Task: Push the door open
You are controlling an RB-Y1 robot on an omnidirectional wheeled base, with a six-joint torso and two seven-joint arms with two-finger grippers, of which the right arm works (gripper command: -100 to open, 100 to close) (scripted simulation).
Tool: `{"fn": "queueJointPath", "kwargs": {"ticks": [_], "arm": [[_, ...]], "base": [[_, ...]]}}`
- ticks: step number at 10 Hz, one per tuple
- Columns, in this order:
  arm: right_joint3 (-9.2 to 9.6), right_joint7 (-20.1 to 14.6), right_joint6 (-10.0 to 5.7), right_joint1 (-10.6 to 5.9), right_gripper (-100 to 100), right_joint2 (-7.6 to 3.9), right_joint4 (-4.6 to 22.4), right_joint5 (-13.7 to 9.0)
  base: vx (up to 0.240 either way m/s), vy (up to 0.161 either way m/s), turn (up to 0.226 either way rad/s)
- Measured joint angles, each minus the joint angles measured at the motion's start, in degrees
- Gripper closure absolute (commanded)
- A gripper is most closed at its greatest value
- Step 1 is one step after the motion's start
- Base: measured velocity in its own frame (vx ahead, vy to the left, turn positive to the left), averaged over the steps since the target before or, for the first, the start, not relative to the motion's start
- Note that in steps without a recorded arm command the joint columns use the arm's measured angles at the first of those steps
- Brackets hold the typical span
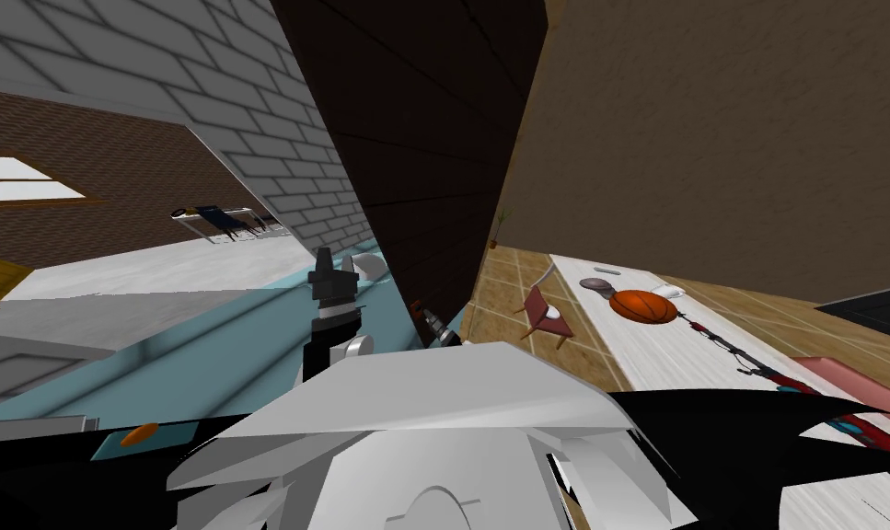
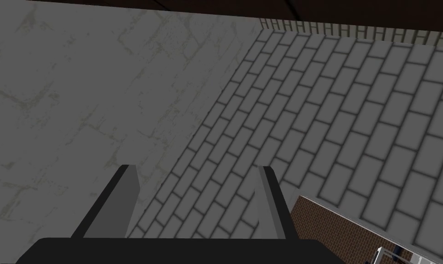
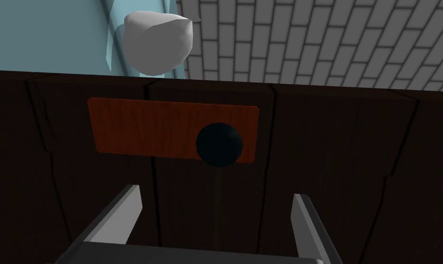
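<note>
The door (image 1: 424, 138) is dark brown and planked, and from the head it runs edge-on away from me, standing partly ajar. In the right wrist view the door (image 3: 335, 174) faces my hand at close range, with a reddish-brown plate (image 3: 142, 126) and a round black knob (image 3: 219, 144) on it. My right gripper (image 3: 216, 192) is open just short of the door, the knob slightly above the gap between its fingers. From the head, the right gripper (image 1: 433, 324) sits low against the door's face. My left gripper (image 1: 332, 262) is raised left of the door, and the left gripper (image 2: 196, 168) is open with nothing in it.
A grey brick wall (image 1: 277, 120) and a pale blue, folded cloth-like surface lie left of the door; a white rounded thing (image 3: 157, 42) shows past the door's edge. On the right are a tan wall, a red chair (image 1: 546, 313) and an orange ball (image 1: 642, 306) on a long pale counter (image 1: 673, 368).
</note>
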Motion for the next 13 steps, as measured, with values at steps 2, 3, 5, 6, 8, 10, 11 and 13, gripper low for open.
{"fn": "queueJointPath", "kwargs": {"ticks": [2,3,5,6,8,10,11,13], "arm": [[-0.36,0.14,0.18,-0.26,-100,0.57,0.24,0.0],[-0.6,0.22,0.14,-0.52,-100,1.27,0.72,-0.01],[-0.61,0.23,0.1,-0.54,100,1.3,0.73,-0.01],[-0.65,0.22,0.11,-0.67,100,1.37,0.64,-0.03],[-0.58,0.23,0.21,-0.53,100,1.29,0.74,0.0],[-0.57,0.22,0.26,-0.45,100,1.23,0.81,0.0],[-0.92,0.34,0.3,-0.44,100,1.21,1.2,-0.05],[-2.12,0.38,-0.69,-1.03,100,0.98,2.9,-0.33]], "base": [[0.144,0.146,0.026],[0.055,0.062,-0.009],[-0.011,-0.015,0.009],[-0.015,-0.018,0.002],[-0.011,-0.009,-0.004],[0.026,0.044,-0.011],[0.083,0.16,-0.036],[0.111,0.18,-0.036]]}}
